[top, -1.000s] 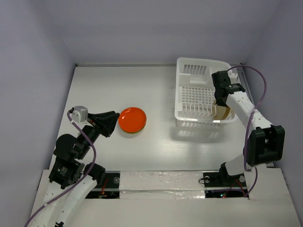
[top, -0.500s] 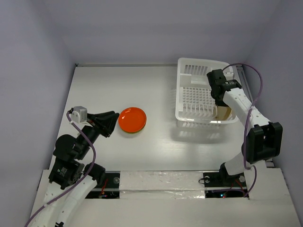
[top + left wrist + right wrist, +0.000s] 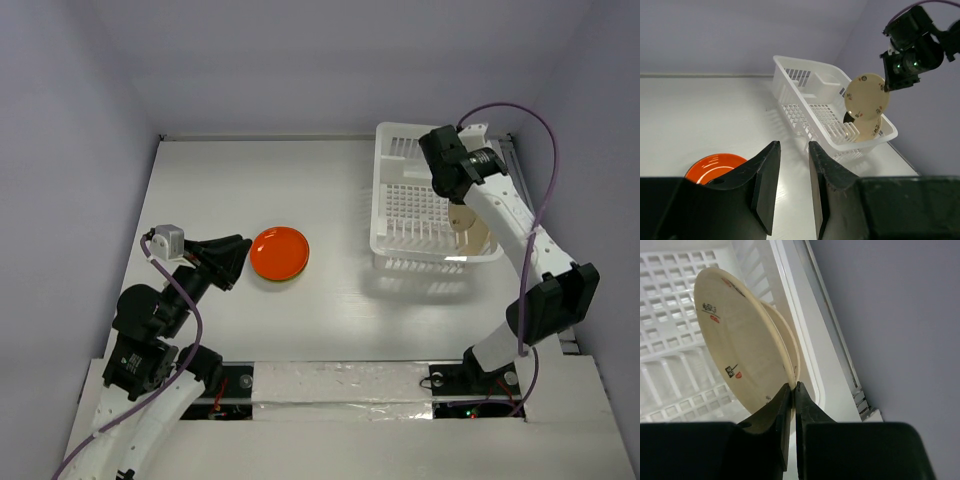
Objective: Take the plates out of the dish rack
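Note:
The white dish rack (image 3: 381, 190) stands at the far right of the table. My right gripper (image 3: 455, 203) is shut on the rim of a cream plate (image 3: 461, 219) and holds it on edge above the rack's near right part. In the right wrist view the fingers (image 3: 793, 390) pinch the plate (image 3: 735, 335) at its lower edge. The left wrist view shows this plate (image 3: 866, 96) raised, and a second cream plate (image 3: 871, 128) still standing in the rack (image 3: 805, 59). An orange-red plate (image 3: 279, 254) lies flat on the table. My left gripper (image 3: 240, 262) is open and empty just left of it.
The rack's right rim (image 3: 790, 295) runs close to the table's right edge and the grey wall (image 3: 900, 315). A small raised compartment (image 3: 823, 81) sits at the rack's far end. White pegs (image 3: 420, 232) line the rack's near part.
My right gripper has risen and moved toward the far left, lifting the cream plate out of the rack's near right corner. The left arm and the orange-red plate have not moved.

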Action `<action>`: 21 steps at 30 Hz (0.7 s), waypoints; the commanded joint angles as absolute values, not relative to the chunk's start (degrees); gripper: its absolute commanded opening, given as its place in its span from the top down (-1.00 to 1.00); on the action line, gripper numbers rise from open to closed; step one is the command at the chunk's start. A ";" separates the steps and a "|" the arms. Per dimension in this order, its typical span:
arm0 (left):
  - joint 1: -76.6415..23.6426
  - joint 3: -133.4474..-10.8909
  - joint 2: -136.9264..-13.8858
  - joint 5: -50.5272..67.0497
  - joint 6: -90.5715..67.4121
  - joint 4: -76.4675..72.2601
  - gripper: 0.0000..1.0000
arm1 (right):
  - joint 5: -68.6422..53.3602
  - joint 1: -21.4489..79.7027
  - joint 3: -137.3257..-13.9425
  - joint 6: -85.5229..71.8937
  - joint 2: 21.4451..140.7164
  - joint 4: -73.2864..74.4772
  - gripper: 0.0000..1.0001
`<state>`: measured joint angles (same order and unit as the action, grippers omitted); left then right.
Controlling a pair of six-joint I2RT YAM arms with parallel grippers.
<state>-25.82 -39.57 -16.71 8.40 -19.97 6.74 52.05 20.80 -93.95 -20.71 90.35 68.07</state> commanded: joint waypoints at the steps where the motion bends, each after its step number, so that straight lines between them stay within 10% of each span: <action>1: -26.10 -41.92 -16.87 8.88 -19.51 4.57 0.47 | 55.99 24.15 -102.27 -22.33 86.84 71.63 1.00; 21: -26.10 -42.01 -18.72 5.45 -19.60 5.54 0.22 | 2.47 47.81 -94.31 -29.96 99.65 24.27 1.00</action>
